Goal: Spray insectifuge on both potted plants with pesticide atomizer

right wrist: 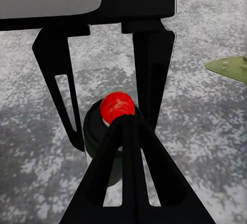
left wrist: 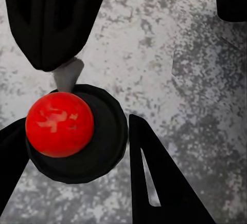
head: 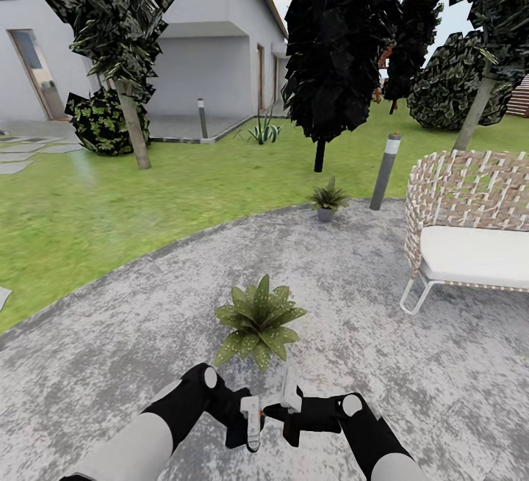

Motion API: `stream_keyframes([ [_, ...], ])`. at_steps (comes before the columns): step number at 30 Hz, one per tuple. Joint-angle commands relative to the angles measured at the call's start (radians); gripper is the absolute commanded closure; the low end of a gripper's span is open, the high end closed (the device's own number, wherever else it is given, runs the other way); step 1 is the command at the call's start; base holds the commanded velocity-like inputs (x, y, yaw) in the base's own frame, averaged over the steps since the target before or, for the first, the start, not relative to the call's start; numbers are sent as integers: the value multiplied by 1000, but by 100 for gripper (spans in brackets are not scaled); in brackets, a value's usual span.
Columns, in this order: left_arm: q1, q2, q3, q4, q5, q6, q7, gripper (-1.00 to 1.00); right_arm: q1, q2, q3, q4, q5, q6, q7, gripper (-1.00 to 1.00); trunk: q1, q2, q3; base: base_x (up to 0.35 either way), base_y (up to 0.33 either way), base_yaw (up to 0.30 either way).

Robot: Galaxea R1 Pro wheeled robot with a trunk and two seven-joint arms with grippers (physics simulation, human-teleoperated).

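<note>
The pesticide atomizer (left wrist: 105, 149) is seen from above as a dark round body with a red knob and a pale grey spout. My left gripper (left wrist: 77, 126) is shut on it, one finger against each side. In the right wrist view the atomizer (right wrist: 95, 136) stands just above the stone patio between those fingers. My right gripper (right wrist: 123, 121) is shut, its tips touching the bottle's top by the red knob. Both grippers (head: 252, 433) (head: 273, 411) meet low in the head view. One potted plant (head: 258, 323) sits just beyond them. The other potted plant (head: 327, 200) stands at the patio's far edge.
A grey bollard lamp (head: 386, 171) rises beside the far plant. A wicker sofa (head: 470, 224) with a white cushion occupies the right of the patio (head: 132, 334). Lawn (head: 88, 209), dark trees (head: 334, 48) and a white house (head: 213, 40) lie beyond.
</note>
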Motion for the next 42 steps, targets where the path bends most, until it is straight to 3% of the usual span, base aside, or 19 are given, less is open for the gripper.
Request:
stream_keyframes([
  [1, 0, 2, 0, 1, -9, -9, -1, 100, -1, 2, -8, -1, 7, -3, 6, 100, 0, 0, -1, 0, 0, 0],
  [3, 0, 10, -2, 4, -17, -9, -1, 100, -1, 2, -8, -1, 7, -3, 6, 100, 0, 0, -1, 0, 0, 0],
  [4, 1, 28, -1, 5, -19, -9, -1, 100, -1, 2, -8, -1, 7, -3, 6, 100, 0, 0, -1, 0, 0, 0],
  [6, 1, 90, -4, 6, -21, -9, -1, 100, -1, 2, -7, -1, 7, -3, 6, 100, 0, 0, -1, 0, 0, 0],
  [8, 1, 133, -4, 7, -18, -9, -1, 100, -1, 2, -7, -1, 8, -3, 6, 100, 0, 0, -1, 0, 0, 0],
  [14, 11, 236, -4, 35, -22, -10, 0, 100, -1, 2, -7, -1, 13, -3, 6, 100, 0, 0, -1, 0, 0, 0],
  [21, 28, 313, -1, 36, -20, -11, 1, 100, -1, 2, -7, -1, 15, -3, 6, 100, 0, 0, -1, 0, 0, 0],
  [22, 29, 317, -1, 36, -20, -11, 3, 100, -1, 2, -8, -1, 14, -3, 6, -100, 0, 0, -1, 0, 0, 0],
  [27, 29, 302, 4, 43, 8, -5, 89, 100, -1, 2, -8, -1, 17, -6, -1, -100, 0, 0, -1, 0, 0, 0],
  [30, 29, 273, 6, 101, 95, -1, 185, 100, -1, -5, -10, 0, 17, -6, -22, -100, 0, 0, -1, 0, 0, 0],
  [31, 29, 270, 6, 120, 120, -2, 216, 100, -1, -16, -11, 0, 17, -6, -33, -100, 0, 0, -1, 0, 0, 0],
  [33, 29, 266, 8, 162, 205, -4, 287, 100, 0, -52, -11, 5, 15, -6, -69, -100, 0, 0, -1, 0, 0, 0],
  [34, 29, 266, 9, 180, 255, -6, 313, 100, 0, -68, -11, 17, 14, -6, -84, -100, 0, 0, -1, 0, 0, 0],
  [36, 31, 267, 9, 240, 427, -17, 389, 100, 2, -118, -13, 86, 12, -6, -130, -100, 0, 0, -1, 0, 0, 0],
  [38, 41, 268, 9, 268, 573, -51, 459, 100, 2, -169, -14, 158, 11, -6, -193, -100, 0, 0, -1, 0, 0, 0],
  [40, 62, 270, 10, 275, 679, -82, 534, 100, 2, -213, -14, 234, 10, -6, -260, -100, 0, 0, -1, 0, 0, 0],
  [42, 84, 270, 10, 278, 761, -102, 622, 100, 3, -252, -15, 301, 10, -7, -323, -100, 0, 0, -1, 0, 0, 0],
])
